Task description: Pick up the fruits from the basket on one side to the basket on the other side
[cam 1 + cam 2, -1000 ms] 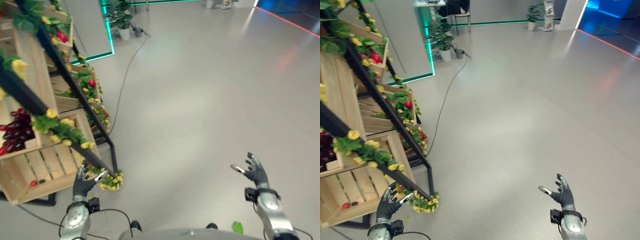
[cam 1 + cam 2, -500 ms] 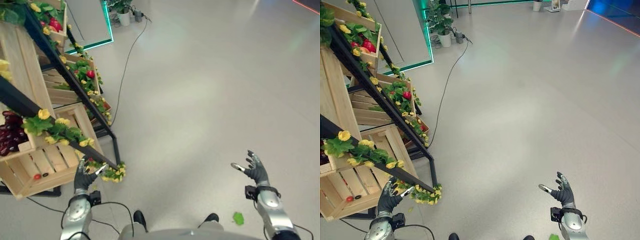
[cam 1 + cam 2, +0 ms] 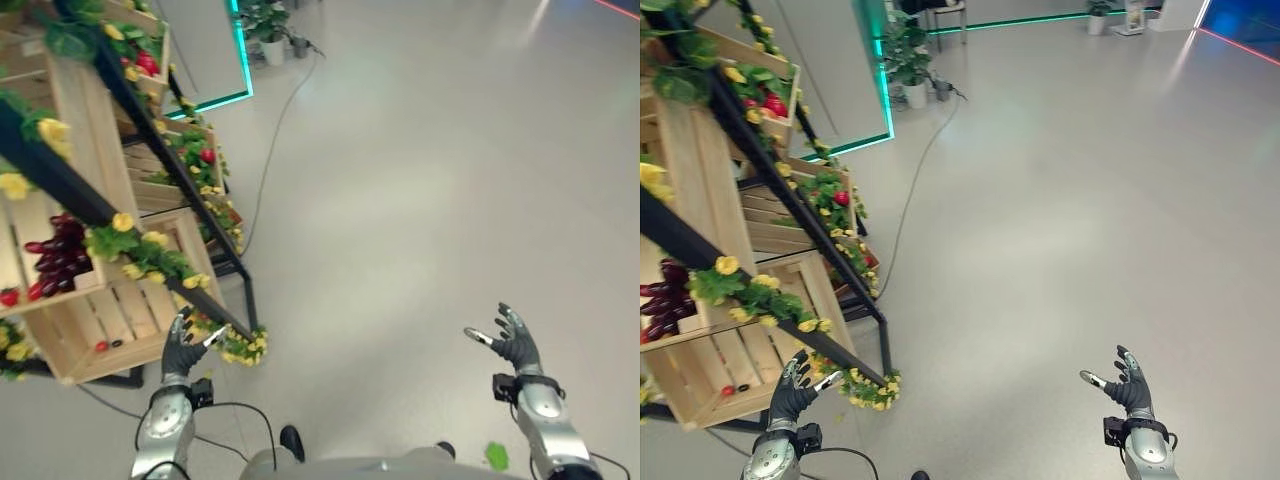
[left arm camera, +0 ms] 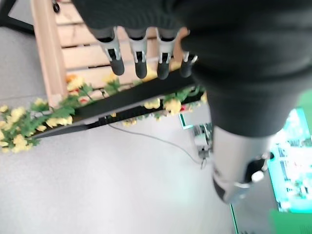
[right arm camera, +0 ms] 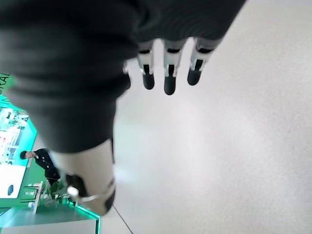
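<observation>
Left hand (image 3: 183,345): fingers relaxed and spread, empty, just beside the flowered corner of the rack (image 3: 130,120).
Right hand (image 3: 510,340): loose, holding nothing, over bare floor (image 3: 420,180).
Fruit: dark grapes (image 3: 60,262) lie in a middle crate (image 3: 45,255); red fruit (image 3: 773,103) sits in an upper one.
Risk: reaching in could snag fingers on the slanted black bar or the flower garland (image 3: 235,345).
Room: wide clear floor to the right; the rack crowds the left.
</observation>
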Available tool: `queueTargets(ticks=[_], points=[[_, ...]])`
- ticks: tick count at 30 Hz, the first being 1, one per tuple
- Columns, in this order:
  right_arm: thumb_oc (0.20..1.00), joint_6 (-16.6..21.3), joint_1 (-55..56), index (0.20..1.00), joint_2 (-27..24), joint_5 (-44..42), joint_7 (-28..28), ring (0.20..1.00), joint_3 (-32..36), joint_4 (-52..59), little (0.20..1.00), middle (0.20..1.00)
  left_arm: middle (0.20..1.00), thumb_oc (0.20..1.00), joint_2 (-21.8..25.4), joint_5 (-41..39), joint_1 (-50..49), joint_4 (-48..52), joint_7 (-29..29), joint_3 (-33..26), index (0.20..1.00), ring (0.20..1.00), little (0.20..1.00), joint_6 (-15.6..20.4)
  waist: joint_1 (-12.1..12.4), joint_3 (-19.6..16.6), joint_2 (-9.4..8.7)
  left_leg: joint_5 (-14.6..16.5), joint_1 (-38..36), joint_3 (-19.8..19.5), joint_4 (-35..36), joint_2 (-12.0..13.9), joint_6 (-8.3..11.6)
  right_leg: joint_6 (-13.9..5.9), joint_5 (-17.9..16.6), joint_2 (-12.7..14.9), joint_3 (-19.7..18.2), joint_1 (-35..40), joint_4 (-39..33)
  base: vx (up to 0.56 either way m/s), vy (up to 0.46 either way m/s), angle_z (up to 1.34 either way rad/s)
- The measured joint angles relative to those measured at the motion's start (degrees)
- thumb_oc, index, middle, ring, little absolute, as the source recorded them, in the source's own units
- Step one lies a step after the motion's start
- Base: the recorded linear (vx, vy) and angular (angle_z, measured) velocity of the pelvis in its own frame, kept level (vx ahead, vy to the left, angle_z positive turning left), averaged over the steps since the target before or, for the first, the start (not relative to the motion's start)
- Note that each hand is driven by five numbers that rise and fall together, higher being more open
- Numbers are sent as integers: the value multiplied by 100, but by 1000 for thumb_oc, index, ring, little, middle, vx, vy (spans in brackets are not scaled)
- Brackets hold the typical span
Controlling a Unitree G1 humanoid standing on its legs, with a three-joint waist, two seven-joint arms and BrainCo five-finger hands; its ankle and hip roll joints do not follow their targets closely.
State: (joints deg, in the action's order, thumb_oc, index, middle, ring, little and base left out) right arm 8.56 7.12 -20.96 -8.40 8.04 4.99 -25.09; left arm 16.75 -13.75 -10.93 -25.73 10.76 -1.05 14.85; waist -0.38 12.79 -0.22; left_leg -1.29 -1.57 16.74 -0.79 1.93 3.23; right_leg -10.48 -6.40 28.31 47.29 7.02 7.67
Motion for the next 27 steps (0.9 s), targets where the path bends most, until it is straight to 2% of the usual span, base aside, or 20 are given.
queueTargets(ticks=[1,2,4,6,8,9,10,12,13,15,16,18,19,21,22,23,24,25,26,27], points=[[1000,1,83,1000,-6,0,1,1000,7,33,1000,1000,1000,1000,5,0,57,22,-2,4,1000,1000,1000,-6,-57,5,-17,0,89,-106,-91,31,13,34,66,-16,45,-13,52,-163,-115,69],[1000,1,65,1000,-15,0,-2,1000,9,32,1000,1000,1000,1000,7,0,42,35,-3,8,1000,1000,1000,-2,5,12,-27,-40,217,-208,-145,62,30,3,155,-38,54,-64,103,-235,-142,45],[1000,-2,-28,1000,-68,2,-5,1000,7,5,1000,1000,1000,1000,3,-3,45,33,-20,1,1000,1000,1000,-20,148,106,-41,-140,327,-634,-155,170,163,-71,312,-220,41,-186,166,-198,-89,11],[1000,12,-109,1000,-198,0,-2,1000,62,4,1000,1000,1000,1000,-17,-3,-30,39,-85,33,1000,1000,1000,-40,270,119,1,-185,319,-1218,-48,261,317,-15,522,-284,20,-215,421,-288,-105,8],[1000,21,-39,1000,-318,-2,5,1000,126,6,1000,1000,1000,1000,6,-3,-18,222,-144,66,1000,1000,1000,-42,266,134,-69,-319,306,-1251,219,324,296,67,741,-180,128,-272,634,-223,-45,34],[1000,22,-33,1000,-317,-2,9,1000,141,-6,1000,1000,1000,1000,32,-5,18,248,-176,63,1000,1000,1000,-35,258,164,-131,-179,380,-1226,-60,294,195,61,802,-116,141,-314,720,-185,17,13],[1000,19,-25,1000,-283,-2,6,1000,143,37,1000,1000,1000,1000,53,-17,-35,243,-193,62,1000,1000,1000,-54,273,243,-289,612,596,-1267,-1327,134,92,95,820,55,70,-318,913,-81,26,-6],[1000,24,52,1000,-196,-5,4,1000,122,170,1000,1000,1000,1000,123,-55,-56,223,-207,37,1000,1000,1000,-51,246,164,-214,944,550,-1262,-1493,106,134,66,824,71,18,-250,1073,-124,107,0],[1000,23,134,1000,-100,-9,1,1000,110,163,1000,1000,1000,1000,212,-68,-22,227,-203,16,1000,1000,1000,-42,232,96,-339,920,513,-1275,-1462,-3,104,68,805,179,16,-277,1131,-131,126,15],[1000,21,168,1000,-35,-9,0,1000,109,153,1000,1000,1000,1000,248,-83,30,244,-196,-35,1000,1000,1000,-45,165,59,-410,950,534,-1307,-1453,-8,46,103,780,246,37,-276,1214,-89,147,15],[1000,18,170,1000,16,-10,0,1000,110,145,1000,1000,1000,1000,276,-84,31,257,-193,-61,1000,1000,1000,-45,125,17,-456,957,520,-1305,-1414,-40,11,206,728,358,24,-283,1376,-145,252,31],[1000,10,227,1000,26,-13,4,1000,148,140,1000,1000,1000,1000,299,-77,2,257,-208,-30,1000,1000,1000,-55,-35,-69,-469,1001,504,-1051,-1454,40,-26,242,673,576,142,-197,1764,-170,247,45],[1000,7,303,1000,30,-12,2,1000,165,148,1000,1000,1000,1000,296,-71,-73,244,-215,-13,1000,1000,1000,-57,-60,-143,-452,985,499,-1007,-1463,16,-39,342,580,662,189,-196,1889,-130,169,33],[1000,-9,437,1000,43,-9,-7,1000,174,130,1000,1000,1000,1000,318,-56,-222,281,-217,-30,1000,1000,1000,-69,-51,-206,-488,964,212,-866,-1418,-117,-75,394,159,878,72,-373,2214,-221,245,-8],[1000,-8,401,1000,57,-10,-7,1000,138,144,1000,1000,1000,1000,285,-55,-351,348,-218,-112,1000,1000,1000,-79,-43,-274,-395,955,156,-647,-1327,-99,-202,259,-236,970,-142,-466,2416,-302,300,-19],[1000,-25,375,1000,69,-10,-14,1000,107,122,1000,1000,1000,1000,298,-52,-367,334,-221,-129,1000,1000,1000,-79,-92,-275,-413,909,94,-615,-1240,-108,-248,220,-440,1086,-270,-648,2597,-285,248,-37],[1000,-42,348,1000,76,-8,-42,1000,25,103,1000,1000,1000,1000,301,-53,-390,335,-212,-236,1000,1000,1000,-82,13,-270,-343,895,-13,-595,-1057,-18,-278,-212,-156,1048,-449,-1025,2822,-214,176,-43],[1000,-43,315,1000,88,-8,-58,1000,-22,101,1000,1000,1000,1000,309,-54,-379,328,-189,-322,1000,1000,1000,-92,3,-241,-400,873,-58,-609,-1038,-39,-308,-311,-20,929,-435,-1164,2857,-307,212,-41],[1000,-43,260,1000,119,-10,-85,1000,-50,103,1000,1000,1000,1000,377,-53,-369,329,-175,-435,1000,1000,1000,-112,-31,-206,-482,828,-113,-622,-962,-76,-323,-261,-24,743,-321,-1237,2844,-275,197,12],[1000,-39,364,1000,124,-11,-114,1000,56,79,1000,1000,1000,1000,359,-49,-368,313,-201,-408,1000,1000,1000,-149,-92,-229,-588,866,-107,-571,-1077,-210,-355,127,-122,588,-326,-1076,2660,-271,194,31]])
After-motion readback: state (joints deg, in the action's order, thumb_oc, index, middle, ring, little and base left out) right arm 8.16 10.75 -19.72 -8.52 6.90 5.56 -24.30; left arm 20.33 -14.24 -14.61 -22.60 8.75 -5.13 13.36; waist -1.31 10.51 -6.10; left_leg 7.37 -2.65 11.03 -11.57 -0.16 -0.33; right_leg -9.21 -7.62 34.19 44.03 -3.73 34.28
